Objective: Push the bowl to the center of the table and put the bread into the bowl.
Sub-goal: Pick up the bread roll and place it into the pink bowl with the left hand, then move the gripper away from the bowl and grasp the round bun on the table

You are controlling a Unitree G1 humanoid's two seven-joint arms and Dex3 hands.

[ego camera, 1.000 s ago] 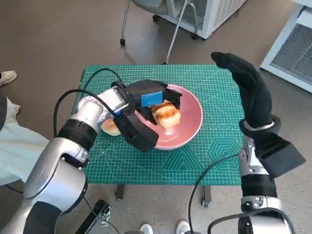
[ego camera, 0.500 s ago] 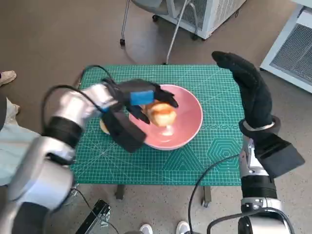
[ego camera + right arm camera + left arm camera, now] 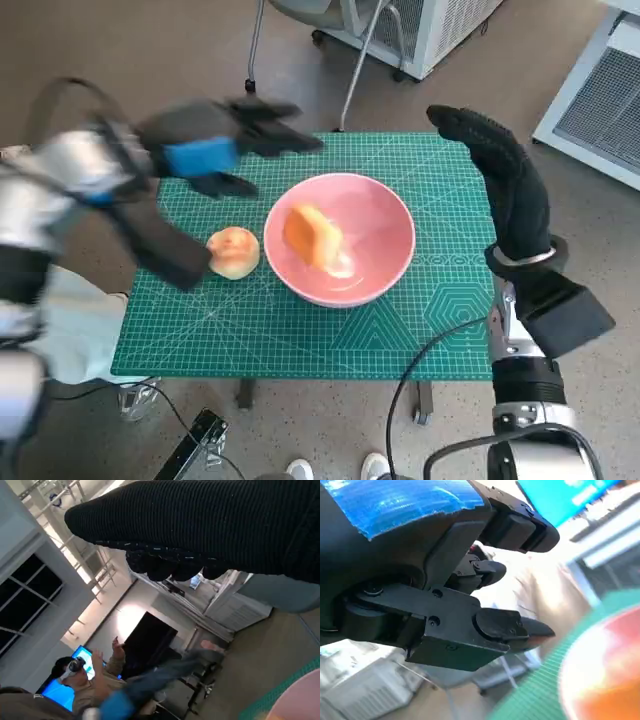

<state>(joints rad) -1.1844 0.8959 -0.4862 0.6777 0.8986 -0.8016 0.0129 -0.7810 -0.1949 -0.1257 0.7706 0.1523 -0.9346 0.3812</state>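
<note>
Bread in the pink bowl, both robot hands up and away.

The left robot hand is blurry above the desk's far left corner, fingers spread wide, holding nothing. Below it, one bread roll lies on the green desk, just beside the bowl (touching or not, hard to tell). Another bread sits inside the bowl, well apart from both hands. The right robot hand stands upright over the desk's right edge, fingers curved, holding nothing.

Left hand raised, fingers spread, empty; right hand upright.
</note>
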